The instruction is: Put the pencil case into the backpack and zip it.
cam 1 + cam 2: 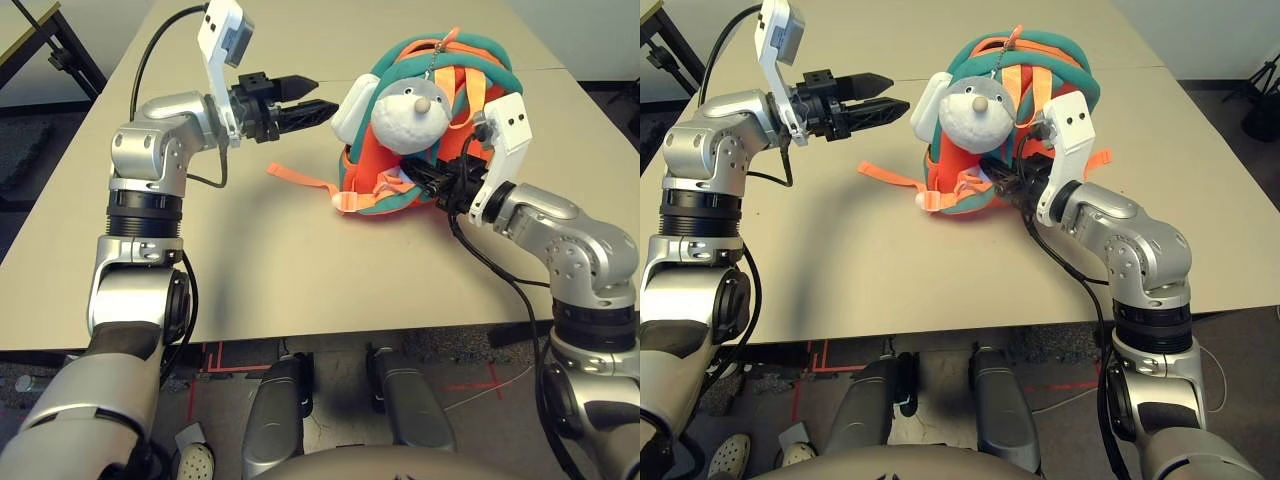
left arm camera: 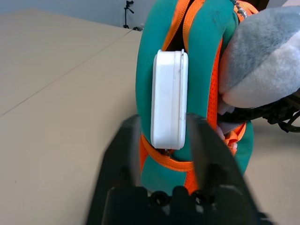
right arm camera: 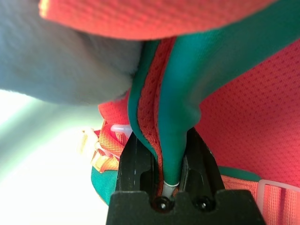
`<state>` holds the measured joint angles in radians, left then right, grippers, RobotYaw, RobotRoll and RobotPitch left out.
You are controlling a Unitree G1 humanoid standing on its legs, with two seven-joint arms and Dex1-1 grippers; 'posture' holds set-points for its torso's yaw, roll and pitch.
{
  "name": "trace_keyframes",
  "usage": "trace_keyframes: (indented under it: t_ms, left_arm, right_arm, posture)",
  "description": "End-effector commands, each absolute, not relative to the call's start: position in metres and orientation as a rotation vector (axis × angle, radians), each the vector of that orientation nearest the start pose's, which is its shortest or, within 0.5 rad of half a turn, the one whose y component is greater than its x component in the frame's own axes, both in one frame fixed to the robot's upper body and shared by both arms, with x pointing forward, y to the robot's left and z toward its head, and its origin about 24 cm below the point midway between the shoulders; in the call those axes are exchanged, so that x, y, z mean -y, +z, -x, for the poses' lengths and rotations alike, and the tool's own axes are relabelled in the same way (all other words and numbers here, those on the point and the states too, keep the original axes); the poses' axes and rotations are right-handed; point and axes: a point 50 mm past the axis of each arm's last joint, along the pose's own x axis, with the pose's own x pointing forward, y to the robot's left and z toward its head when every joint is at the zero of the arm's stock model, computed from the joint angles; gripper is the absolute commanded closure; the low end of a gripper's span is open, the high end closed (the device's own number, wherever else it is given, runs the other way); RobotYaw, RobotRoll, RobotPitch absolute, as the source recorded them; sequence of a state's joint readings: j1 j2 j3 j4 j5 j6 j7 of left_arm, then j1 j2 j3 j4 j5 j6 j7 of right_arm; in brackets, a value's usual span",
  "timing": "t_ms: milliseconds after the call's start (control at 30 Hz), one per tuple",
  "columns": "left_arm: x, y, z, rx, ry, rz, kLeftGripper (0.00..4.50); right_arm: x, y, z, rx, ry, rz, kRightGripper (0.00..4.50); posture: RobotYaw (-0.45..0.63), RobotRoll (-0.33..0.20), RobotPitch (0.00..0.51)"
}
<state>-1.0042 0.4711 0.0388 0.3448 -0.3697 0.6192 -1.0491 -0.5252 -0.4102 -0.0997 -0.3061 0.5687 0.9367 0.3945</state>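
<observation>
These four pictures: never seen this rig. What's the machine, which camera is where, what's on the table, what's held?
It is a humanoid robot with two silver arms, each ending in a gripper of two black fingers. The two wide pictures come from a stereo camera on its head, looking down at a table. The other two come from cameras on the wrists, looking along each gripper's fingers.

On the table lies a small orange and teal backpack with a grey-white plush toy on it. A white pencil case sticks out of the backpack's open zip.

The left gripper is open, its fingertips just short of the pencil case's end, holding nothing yet. The right gripper is shut on the backpack's edge.
</observation>
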Motion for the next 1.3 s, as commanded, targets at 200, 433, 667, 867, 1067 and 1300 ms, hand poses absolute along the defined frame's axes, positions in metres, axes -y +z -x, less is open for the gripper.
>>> trace_keyframes:
  t_ms: [200,433,667,867,1067,1300]
  left_arm:
    - [-0.141,0.252,-0.357,0.016,-1.122,-0.087,4.50]
    - [-0.115,0.239,-0.369,-0.018,-1.147,-0.071,4.50]
    - [-0.090,0.219,-0.386,-0.066,-1.127,-0.067,4.50]
    - [-0.073,0.211,-0.388,-0.072,-1.155,-0.090,4.50]
    - [-0.089,0.231,-0.382,-0.006,-1.157,-0.080,4.50]
    - [-0.113,0.264,-0.354,0.005,-1.278,-0.039,2.42]
  right_arm:
    - [0.150,0.179,-0.297,-0.155,0.683,-0.054,4.11]
    - [0.150,0.180,-0.297,-0.150,0.676,-0.051,4.11]
    - [0.149,0.181,-0.297,-0.142,0.672,-0.051,4.11]
    - [0.148,0.181,-0.297,-0.140,0.669,-0.053,4.11]
    - [0.149,0.180,-0.297,-0.137,0.663,-0.054,4.11]
    - [0.148,0.178,-0.299,-0.139,0.664,-0.059,4.11]
  posture:
    - [-0.12,0.000,0.178]
    - [-0.13,0.000,0.171]
    - [-0.14,0.000,0.170]
    - [-0.14,0.000,0.168]
    - [-0.14,0.000,0.167]
    - [-0.13,0.000,0.166]
